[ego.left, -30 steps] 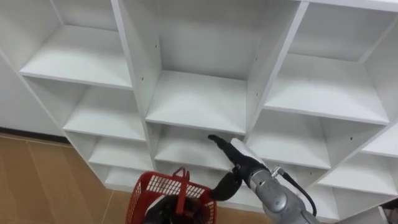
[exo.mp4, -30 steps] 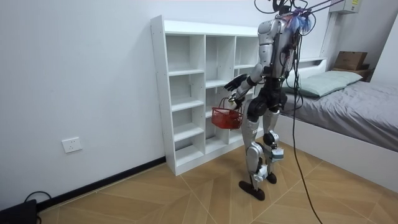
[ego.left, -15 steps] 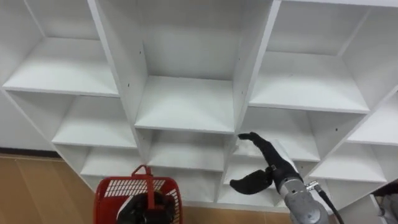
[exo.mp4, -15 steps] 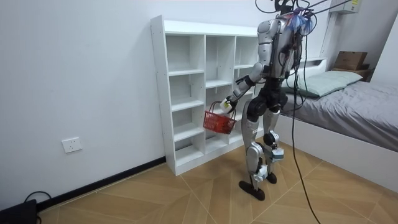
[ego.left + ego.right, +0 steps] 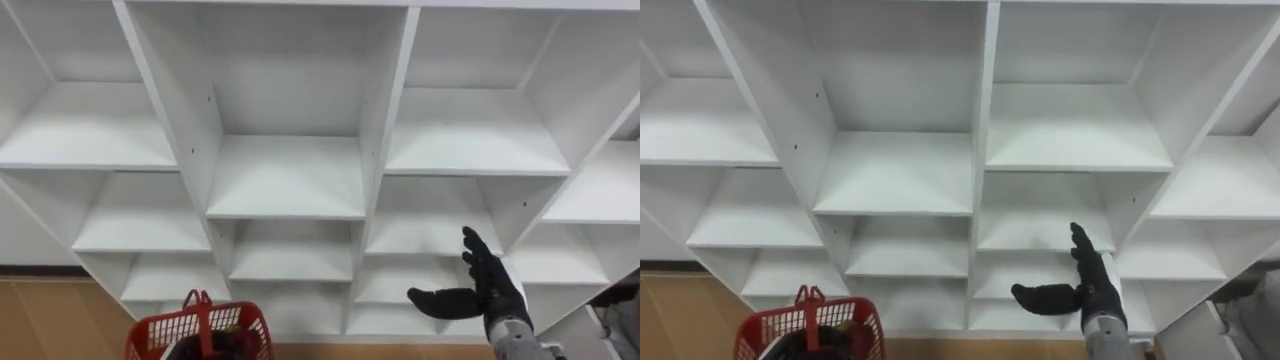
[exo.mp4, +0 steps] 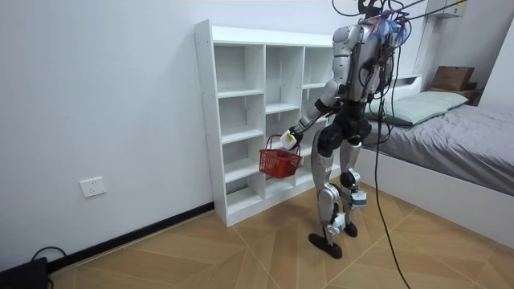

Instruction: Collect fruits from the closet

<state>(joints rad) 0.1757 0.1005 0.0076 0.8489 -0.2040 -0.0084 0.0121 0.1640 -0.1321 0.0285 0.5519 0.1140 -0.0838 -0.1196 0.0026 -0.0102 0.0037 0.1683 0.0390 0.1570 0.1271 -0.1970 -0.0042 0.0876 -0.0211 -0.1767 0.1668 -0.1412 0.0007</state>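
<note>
Stance: your robot stands upright on the wood floor [image 6: 241,257], close in front of the closet [image 5: 385,120] and facing it. The bed [image 6: 458,132] lies to its right, at the room view's right.
Closet: white and open-fronted, with four columns of compartments, set against the wall. The eye views look into its middle and lower rows of white boards and dividers.
Right hand [image 5: 487,292]: low on the right of the eye views, raised before the lower compartments of the two right columns.
Fingers [image 5: 468,240]: on the right hand they are straight and point upward, and the thumb [image 5: 425,296] is spread out toward the left. There is nothing in their hold.
Basket [image 5: 150,340]: red mesh with a handle standing up. It sits at the lower left edge of the eye views, before the closet's bottom compartments. In the room view it hangs at about thigh height between the robot and the shelf fronts.
Left hand [image 6: 290,138]: just above the basket in the room view. It is at the handle with its fingers curled round it, and the basket hangs from it.
Fruit: a dark shape [image 5: 222,347] sits low inside the basket at the picture's edge. You cannot tell whether it is fruit.
</note>
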